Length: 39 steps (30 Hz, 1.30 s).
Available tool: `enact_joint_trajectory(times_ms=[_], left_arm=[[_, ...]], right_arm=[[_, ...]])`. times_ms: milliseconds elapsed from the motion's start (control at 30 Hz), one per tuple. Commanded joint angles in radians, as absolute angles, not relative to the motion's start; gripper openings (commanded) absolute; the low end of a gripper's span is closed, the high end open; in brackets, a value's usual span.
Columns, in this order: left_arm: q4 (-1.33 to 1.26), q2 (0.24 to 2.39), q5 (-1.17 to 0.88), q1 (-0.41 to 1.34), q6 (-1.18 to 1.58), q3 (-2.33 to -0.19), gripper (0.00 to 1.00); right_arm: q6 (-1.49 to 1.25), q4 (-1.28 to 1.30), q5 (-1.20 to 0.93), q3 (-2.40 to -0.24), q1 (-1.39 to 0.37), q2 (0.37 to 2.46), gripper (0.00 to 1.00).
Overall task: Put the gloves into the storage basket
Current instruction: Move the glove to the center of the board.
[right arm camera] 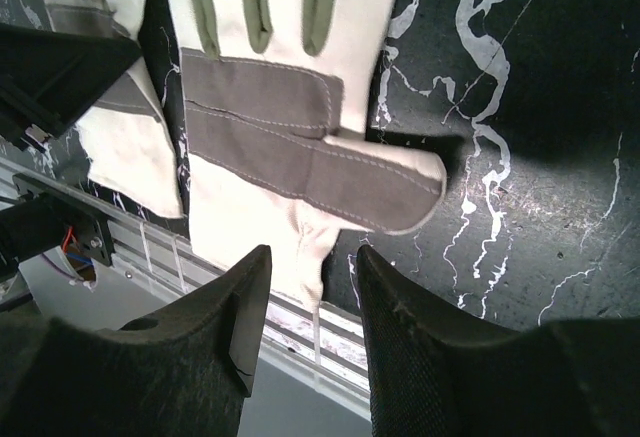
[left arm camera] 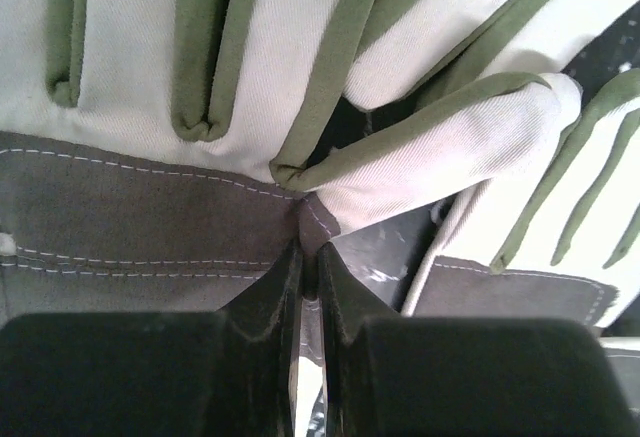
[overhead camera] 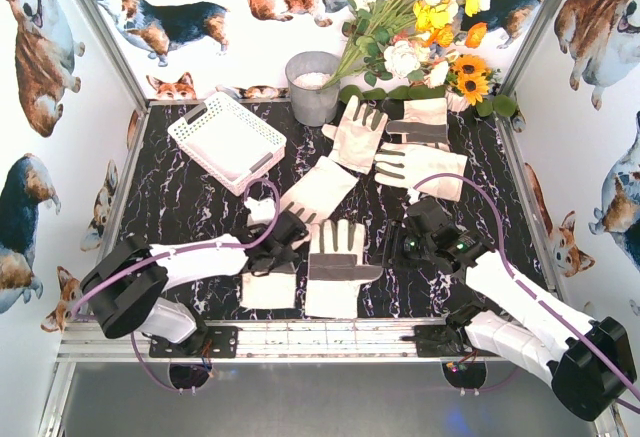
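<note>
Left gripper (left arm camera: 308,257) is clamping shut on the near-left glove (left arm camera: 130,207), at the right edge of the grey palm patch, by the base of the outermost finger, with the glove's long axis pointing away from the arm bases. The storage basket (overhead camera: 228,142) is sitting farther back on the surface (overhead camera: 190,207) and slightly left, so the left arm is nearer. Right gripper (right arm camera: 313,257) is hanging part open, holding nothing.

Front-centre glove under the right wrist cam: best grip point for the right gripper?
Probably its thumb. The glove lies flat, so the body offers no edge, but the thumb sticks out sideways over bare table, narrow enough to straddle. Bring the open right gripper down from above on that side, jaws across the thumb's width.
</note>
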<state>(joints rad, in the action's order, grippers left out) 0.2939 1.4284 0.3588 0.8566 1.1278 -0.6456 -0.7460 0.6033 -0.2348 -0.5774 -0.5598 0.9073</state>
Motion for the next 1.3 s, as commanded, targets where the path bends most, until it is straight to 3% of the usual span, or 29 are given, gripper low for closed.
enact_joint_trajectory(times_ms=[0,233,300,400,467,667,967,1033,1267], left_arm=[[0.365,1.482,0.313,0.921,1.316,-0.615,0.0],[0.444,1.425,0.351,0.979,1.378,-0.629,0.0],[0.462,1.397,0.356,0.983,1.351,-0.64,0.11],[0.484,1.331,0.369,0.983,1.293,-0.659,0.38],[0.496,1.284,0.374,0.983,1.23,-0.677,0.51],[0.718,1.152,0.384,0.948,1.056,-0.745,0.69],[0.811,0.897,0.181,0.525,0.826,-0.622,0.7],[0.799,0.905,0.098,0.41,0.786,-0.611,0.7],[0.708,0.991,0.056,0.296,0.777,-0.572,0.67]], right_arm=[[-0.729,0.573,-0.232,-0.571,-0.554,0.879,0.42],[-0.721,0.574,-0.238,-0.569,-0.554,0.883,0.42],[-0.723,0.574,-0.238,-0.572,-0.554,0.881,0.43],[-0.727,0.573,-0.245,-0.577,-0.554,0.879,0.43],[-0.728,0.571,-0.256,-0.583,-0.554,0.881,0.44],[-0.728,0.54,-0.334,-0.585,-0.555,0.923,0.46],[-0.751,0.408,-0.35,-0.576,-0.637,1.109,0.4],[-0.758,0.373,-0.326,-0.561,-0.643,1.158,0.39],[-0.726,0.332,-0.232,-0.557,-0.643,1.256,0.37]])
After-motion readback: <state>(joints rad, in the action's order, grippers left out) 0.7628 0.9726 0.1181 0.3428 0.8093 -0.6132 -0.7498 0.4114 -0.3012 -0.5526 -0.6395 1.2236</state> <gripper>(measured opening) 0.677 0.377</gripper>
